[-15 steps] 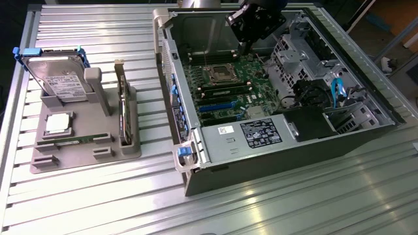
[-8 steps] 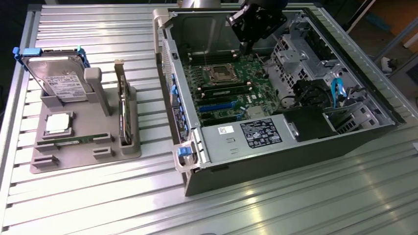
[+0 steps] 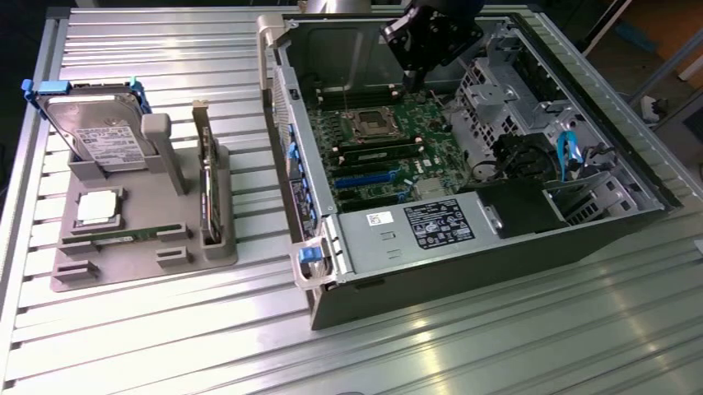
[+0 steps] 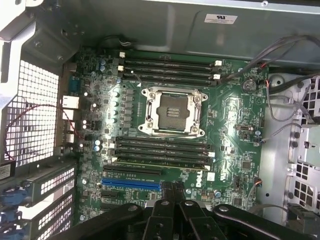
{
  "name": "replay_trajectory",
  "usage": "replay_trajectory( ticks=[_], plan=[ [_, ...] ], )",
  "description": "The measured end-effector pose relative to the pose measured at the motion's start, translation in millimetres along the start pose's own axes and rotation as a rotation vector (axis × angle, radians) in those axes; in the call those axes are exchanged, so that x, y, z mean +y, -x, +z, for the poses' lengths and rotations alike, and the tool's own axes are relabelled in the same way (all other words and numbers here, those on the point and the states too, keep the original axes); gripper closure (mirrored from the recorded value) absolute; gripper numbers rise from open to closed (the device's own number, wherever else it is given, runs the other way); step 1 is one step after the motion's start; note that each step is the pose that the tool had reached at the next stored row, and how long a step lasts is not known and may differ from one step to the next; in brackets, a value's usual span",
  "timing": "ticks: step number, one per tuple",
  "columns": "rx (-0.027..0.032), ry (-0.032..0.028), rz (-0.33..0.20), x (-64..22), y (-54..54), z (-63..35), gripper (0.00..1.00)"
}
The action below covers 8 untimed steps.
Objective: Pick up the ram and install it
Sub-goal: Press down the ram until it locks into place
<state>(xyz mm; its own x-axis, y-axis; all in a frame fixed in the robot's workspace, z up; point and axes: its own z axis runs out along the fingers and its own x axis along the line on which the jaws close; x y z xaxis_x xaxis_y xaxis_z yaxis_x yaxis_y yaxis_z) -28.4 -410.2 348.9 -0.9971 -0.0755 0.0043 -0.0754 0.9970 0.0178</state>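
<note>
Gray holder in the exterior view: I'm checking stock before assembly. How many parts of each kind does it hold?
Hard drive: 1
Processor chip: 1
Upright expansion card: 1
Ram: 1
Total: 4

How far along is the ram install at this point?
Done: nothing that shows. What appears to be the ram lies in the grey holder, outside the computer case. In hand: nothing; the gripper is shut and empty above the motherboard. Left: both the pickup and the install.
</note>
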Motion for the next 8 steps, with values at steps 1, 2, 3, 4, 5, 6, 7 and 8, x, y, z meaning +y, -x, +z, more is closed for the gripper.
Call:
replay_trajectory(
  ticks=[1,2,3,4,5,6,7,8],
  plan=[
    [0.0,0.0,0.0,0.0,0.0,0.0,0.89],
    [0.0,0.0,0.0,0.0,0.0,0.0,0.89],
    [0.0,0.0,0.001,0.0,0.0,0.0,0.89],
    [-0.0001,0.0,0.008,0.0,0.0,0.0,0.89],
    [-0.0001,0.0,0.01,0.0,0.0,0.0,0.89],
    [-0.0002,0.0,0.01,0.0,0.0,0.0,0.89],
    [-0.0002,-0.0001,0.01,0.0,0.0,0.0,0.89],
    [-0.0002,0.0,0.01,0.0,0.0,0.0,0.89]
  ],
)
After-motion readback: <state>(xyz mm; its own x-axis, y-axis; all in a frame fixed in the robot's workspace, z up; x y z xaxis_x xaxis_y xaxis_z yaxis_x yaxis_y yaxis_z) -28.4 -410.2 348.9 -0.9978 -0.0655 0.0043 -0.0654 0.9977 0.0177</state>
